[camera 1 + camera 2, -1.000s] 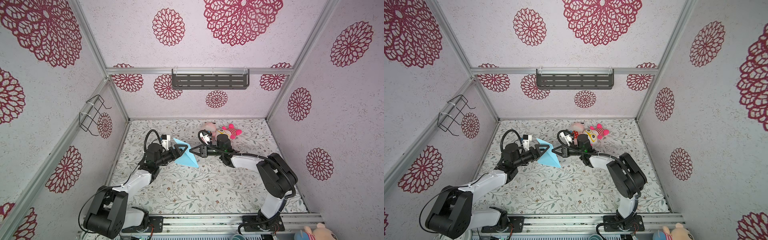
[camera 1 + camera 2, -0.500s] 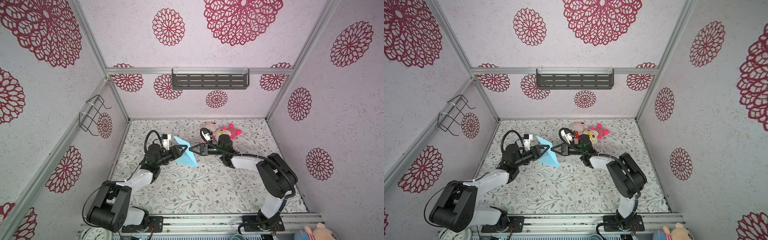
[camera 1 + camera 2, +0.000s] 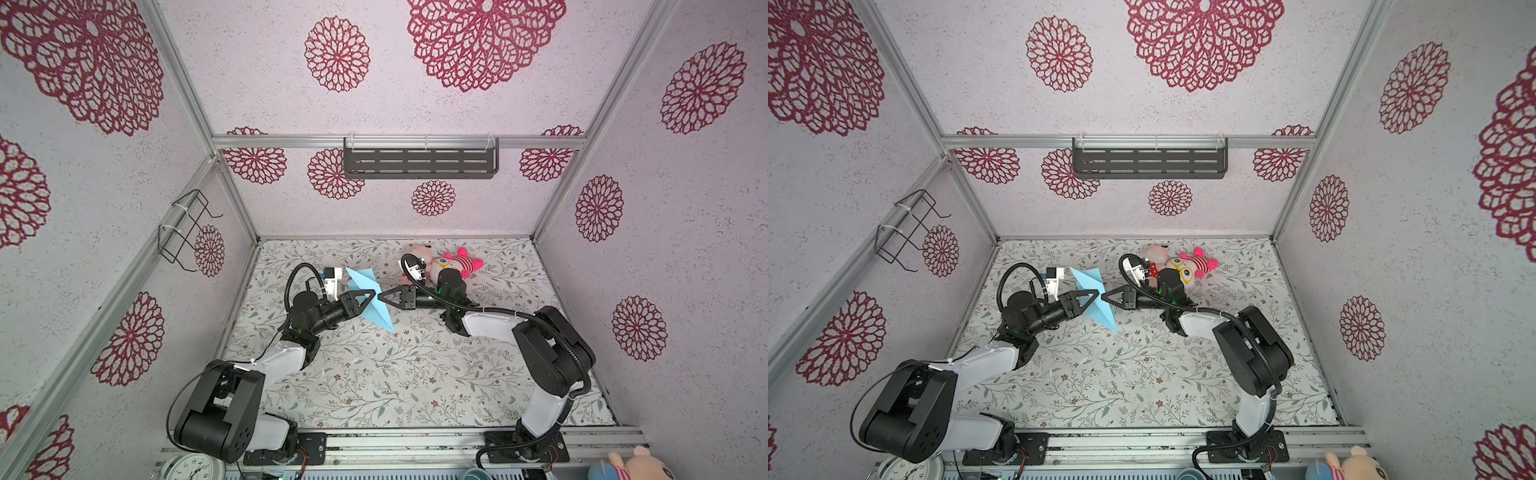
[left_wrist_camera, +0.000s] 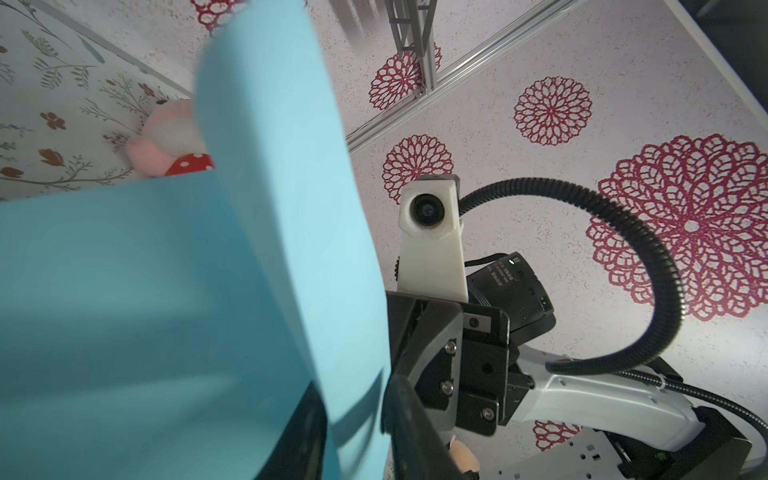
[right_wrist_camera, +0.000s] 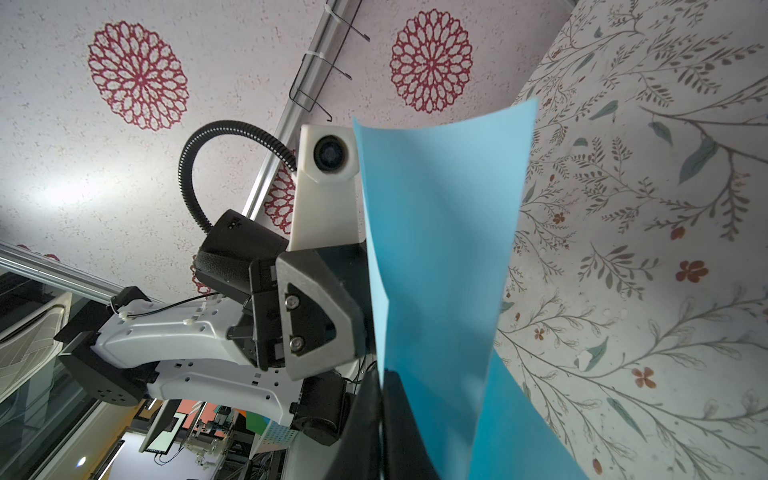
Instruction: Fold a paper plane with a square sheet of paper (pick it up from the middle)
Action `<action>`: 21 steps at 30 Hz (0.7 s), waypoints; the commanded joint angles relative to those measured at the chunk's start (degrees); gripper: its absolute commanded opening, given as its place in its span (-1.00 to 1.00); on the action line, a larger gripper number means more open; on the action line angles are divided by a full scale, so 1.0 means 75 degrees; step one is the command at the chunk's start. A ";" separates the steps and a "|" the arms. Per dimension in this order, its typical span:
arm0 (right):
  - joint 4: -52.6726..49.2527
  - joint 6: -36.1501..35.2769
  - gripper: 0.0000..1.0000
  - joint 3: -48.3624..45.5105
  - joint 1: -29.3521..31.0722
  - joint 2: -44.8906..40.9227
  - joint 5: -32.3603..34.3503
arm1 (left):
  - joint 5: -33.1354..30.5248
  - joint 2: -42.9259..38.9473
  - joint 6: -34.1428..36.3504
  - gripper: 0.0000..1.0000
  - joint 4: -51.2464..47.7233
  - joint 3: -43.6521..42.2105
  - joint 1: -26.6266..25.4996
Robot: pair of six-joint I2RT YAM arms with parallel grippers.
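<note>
Pinches the square sheet of paper (image 3: 362,281) in the right gripper (image 3: 380,297), jaws pressed flat together on its edge. Shows this plainly from the right wrist, with the blue sheet fanning out from between the dark tips. Holds it in the air, clear of the bench (image 3: 415,365), to the left of the pink plush toys (image 3: 442,264) in both top views and apart from them. Looks already partly folded, judging by the layered flaps and the pointed end.

Has the left gripper (image 3: 374,295) nose to nose with the right, reaching in from the opposite side, with the paper passing between its jaws in the left wrist view. Cannot tell whether those jaws already nip the sheet or only bracket it.

Turns, for the coming move, on one relation: paper lying with its long axis crosswise to both grippers, from a broad end on the far side, toward the back wall, to a sharp tip on the near side, toward the arm bases. Meets both sets of jaws about midway along that length, so puts neither arm nearer than the other. Looks like a mid-air handover or a crease pinch at the centre. Probably calls for the left jaws to close squarely on the same fold before the right lets go. Otherwise risks the limp sheet twisting or slipping down.
</note>
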 commanded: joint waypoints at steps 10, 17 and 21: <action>0.0381 0.0110 -0.72 0.0033 -0.0071 -0.0130 0.0082 | 0.0184 0.0150 -0.0091 -0.69 0.0795 -0.0110 0.0151; -0.0310 -0.0716 -0.34 -0.0359 -0.0343 -0.0717 0.0575 | 0.0091 0.0019 0.0104 -0.80 0.0185 -0.0076 0.0368; -0.2102 -0.2278 0.07 -0.0758 -0.0685 -0.1642 0.1852 | -0.0504 -0.0478 0.1225 -0.80 -0.2530 0.0357 0.0472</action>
